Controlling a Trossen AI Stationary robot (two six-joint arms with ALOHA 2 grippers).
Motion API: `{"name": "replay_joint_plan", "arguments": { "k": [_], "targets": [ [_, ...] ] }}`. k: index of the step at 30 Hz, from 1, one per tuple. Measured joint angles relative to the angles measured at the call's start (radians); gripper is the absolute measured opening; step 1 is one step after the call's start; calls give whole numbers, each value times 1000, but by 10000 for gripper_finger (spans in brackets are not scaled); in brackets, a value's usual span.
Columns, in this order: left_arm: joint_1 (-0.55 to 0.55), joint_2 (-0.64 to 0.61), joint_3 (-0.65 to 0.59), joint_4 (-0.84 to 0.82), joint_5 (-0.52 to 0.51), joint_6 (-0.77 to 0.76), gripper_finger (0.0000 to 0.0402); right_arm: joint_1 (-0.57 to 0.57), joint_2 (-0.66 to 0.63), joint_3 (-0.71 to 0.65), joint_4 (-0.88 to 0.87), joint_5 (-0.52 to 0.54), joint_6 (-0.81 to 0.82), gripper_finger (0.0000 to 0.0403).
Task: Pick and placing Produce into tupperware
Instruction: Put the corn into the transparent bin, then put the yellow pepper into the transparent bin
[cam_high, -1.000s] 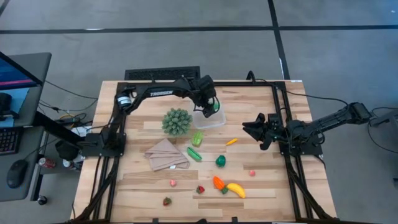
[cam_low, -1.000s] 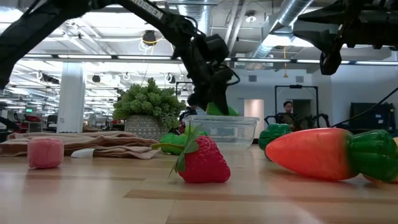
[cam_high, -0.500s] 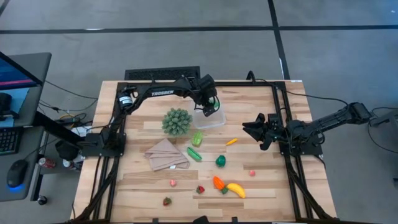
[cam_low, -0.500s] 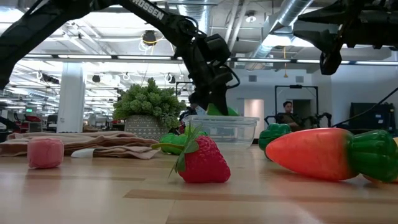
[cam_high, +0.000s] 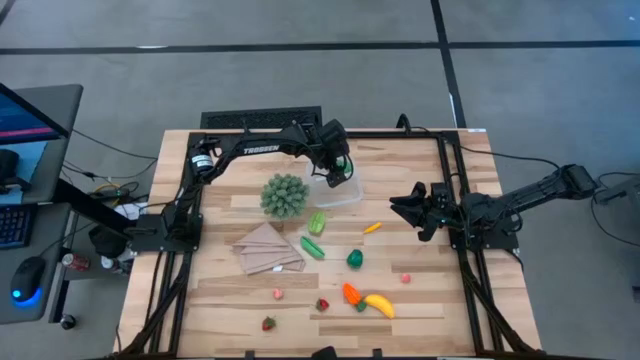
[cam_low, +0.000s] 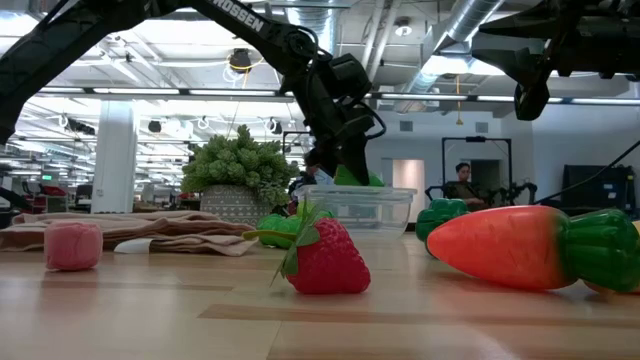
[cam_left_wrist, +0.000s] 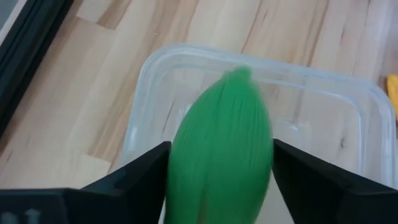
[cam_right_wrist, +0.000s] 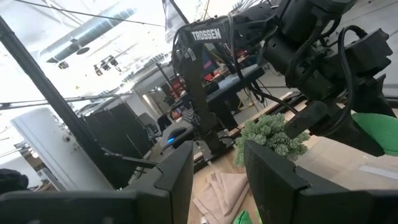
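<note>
Hanging over the clear tub, the left tool flanks a light, slick green pod; grip cannot be told.

In the left wrist view the green pod is blurred and runs off the picture's edge, hiding part of the clear tub. From above, the arm covers that pod. The low view crops the carrot.
</note>
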Motion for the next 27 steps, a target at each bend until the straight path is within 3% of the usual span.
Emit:
{"name": "replay_joint_plan", "arguments": {
  "k": [7,14,21,27],
  "targets": [
    [1,-1,0,1,-23,5,306,0,0,0,0,0,0,136],
    [1,-5,32,-31,0,36,311,0,0,0,0,-19,0,136],
    [0,-8,229,-193,46,122,310,0,0,0,-3,-22,0,136],
    [0,-10,462,-442,76,235,310,0,0,0,-14,-22,0,136]
  ]
}}
